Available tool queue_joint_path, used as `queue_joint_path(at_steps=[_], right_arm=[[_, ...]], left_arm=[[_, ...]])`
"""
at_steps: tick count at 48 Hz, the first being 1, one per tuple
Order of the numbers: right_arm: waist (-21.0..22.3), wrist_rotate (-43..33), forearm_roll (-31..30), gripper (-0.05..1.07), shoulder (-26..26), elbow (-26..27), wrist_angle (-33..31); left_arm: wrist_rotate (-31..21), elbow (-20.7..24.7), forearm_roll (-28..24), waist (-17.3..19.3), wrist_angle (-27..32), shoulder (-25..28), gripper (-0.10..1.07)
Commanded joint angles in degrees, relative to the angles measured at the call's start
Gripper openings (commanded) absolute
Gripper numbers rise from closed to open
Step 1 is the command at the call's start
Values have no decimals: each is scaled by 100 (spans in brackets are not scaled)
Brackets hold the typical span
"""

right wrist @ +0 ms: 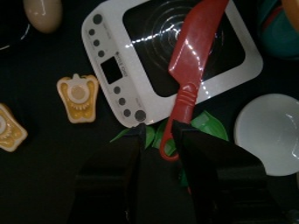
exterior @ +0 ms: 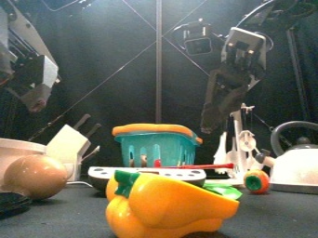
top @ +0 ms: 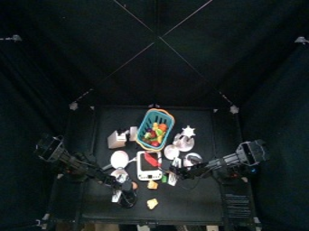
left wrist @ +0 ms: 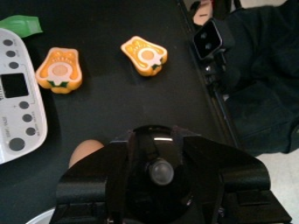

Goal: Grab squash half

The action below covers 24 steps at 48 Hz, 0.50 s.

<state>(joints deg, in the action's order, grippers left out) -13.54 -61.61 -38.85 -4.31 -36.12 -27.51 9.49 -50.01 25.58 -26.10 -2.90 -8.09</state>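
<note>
Two orange squash halves lie cut face up on the black table. In the left wrist view one squash half (left wrist: 59, 70) lies beside the white cooktop (left wrist: 14, 96) and the other squash half (left wrist: 146, 54) lies a little apart from it. Both show in the right wrist view (right wrist: 79, 96) (right wrist: 6, 131), and one fills the foreground of the front view (exterior: 168, 206). My left gripper (top: 125, 197) hangs above the table's front left, short of both halves. My right gripper (right wrist: 142, 144) is open and empty, over the end of a red spatula (right wrist: 193, 61) that lies on the cooktop (right wrist: 128, 52).
A teal basket (exterior: 158, 149) with toy food stands mid-table. A brown egg-shaped thing (exterior: 35, 177) and a white bowl sit at the left, a white kettle (exterior: 298, 158) at the right. A green leaf (right wrist: 208, 127) and a white dish (right wrist: 271, 131) lie by the cooktop.
</note>
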Motion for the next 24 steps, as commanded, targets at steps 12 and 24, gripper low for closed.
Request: queue_joint_path(at_steps=[12, 24], right_arm=[[-35, -88, -123, 71, -431, -70, -369], [-18, -105, -97, 71, -483, -185, -387]], left_arm=[[158, 650, -123, 659, -369, 545, 79], [220, 1371, -923, 1213, 70, 1310, 81]])
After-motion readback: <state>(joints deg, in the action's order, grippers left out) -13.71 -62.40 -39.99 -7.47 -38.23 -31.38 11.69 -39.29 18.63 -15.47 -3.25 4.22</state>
